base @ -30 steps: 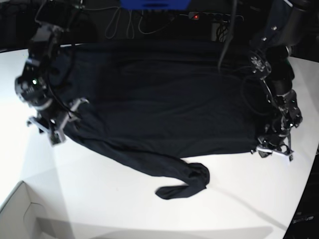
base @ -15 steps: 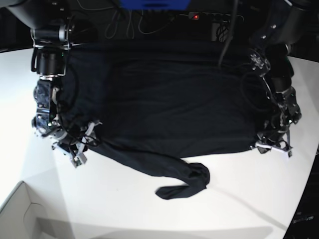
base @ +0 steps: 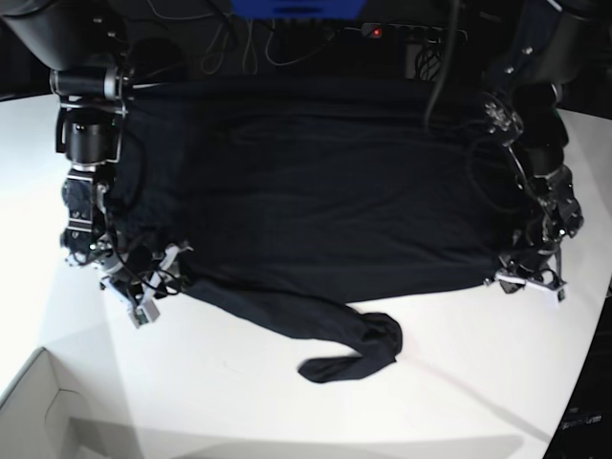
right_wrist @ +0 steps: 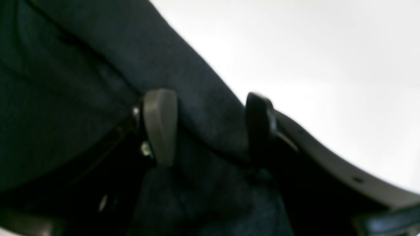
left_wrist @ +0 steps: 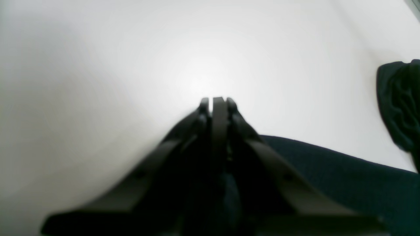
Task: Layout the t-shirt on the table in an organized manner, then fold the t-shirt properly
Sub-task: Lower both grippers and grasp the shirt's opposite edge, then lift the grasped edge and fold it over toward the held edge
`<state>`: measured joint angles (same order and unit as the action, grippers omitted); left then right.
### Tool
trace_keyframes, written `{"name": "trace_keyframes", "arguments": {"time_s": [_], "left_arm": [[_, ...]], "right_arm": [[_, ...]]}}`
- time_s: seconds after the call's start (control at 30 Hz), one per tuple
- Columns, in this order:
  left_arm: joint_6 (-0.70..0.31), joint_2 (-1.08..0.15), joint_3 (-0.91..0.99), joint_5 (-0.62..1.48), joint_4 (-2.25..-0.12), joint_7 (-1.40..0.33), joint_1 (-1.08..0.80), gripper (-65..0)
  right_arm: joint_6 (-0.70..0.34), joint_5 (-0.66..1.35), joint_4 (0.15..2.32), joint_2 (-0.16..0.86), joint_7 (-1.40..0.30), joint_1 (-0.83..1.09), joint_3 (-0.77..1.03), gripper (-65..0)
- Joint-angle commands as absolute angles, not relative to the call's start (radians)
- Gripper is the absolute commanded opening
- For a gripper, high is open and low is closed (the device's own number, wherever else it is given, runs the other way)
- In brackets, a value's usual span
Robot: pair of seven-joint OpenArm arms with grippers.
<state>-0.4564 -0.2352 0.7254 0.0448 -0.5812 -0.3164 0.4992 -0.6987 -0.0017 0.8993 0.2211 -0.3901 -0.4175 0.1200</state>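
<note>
my left gripper pinches the soft black t-shirt's near right corner, pinning it taut across the white worktop; my right gripper gapes astride the opposite hem, one sleeve trailing crumpled.

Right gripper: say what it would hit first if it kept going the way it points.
The t-shirt: its edge already lies between the open right gripper fingers, with bare table beyond. Depth is hard to judge.
</note>
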Motion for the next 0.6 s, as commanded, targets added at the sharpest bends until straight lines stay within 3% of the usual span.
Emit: {"name": "trace_keyframes", "arguments": {"time_s": [0.0, 0.37, 0.47, 0.57], "left_arm": [[-0.463, -0.251, 0.725, 0.054, -0.596, -0.297, 0.529, -65.0], [-0.463, -0.251, 0.725, 0.054, -0.596, -0.297, 0.529, -65.0], [-0.463, -0.251, 0.725, 0.054, -0.596, -0.297, 0.529, -65.0], [-0.463, -0.251, 0.725, 0.054, -0.596, -0.297, 0.529, -65.0]], "right_arm": [[-0.698, 0.013, 0.901, 0.232, -0.363, -0.461, 0.12, -31.2], [-0.698, 0.013, 0.771, 0.234, -0.361, -0.504, 0.12, -32.1], [-0.698, 0.013, 0.771, 0.234, -0.361, -0.504, 0.12, -41.0], [-0.698, 0.013, 0.773, 0.234, -0.366, -0.504, 0.12, -61.1]]}}
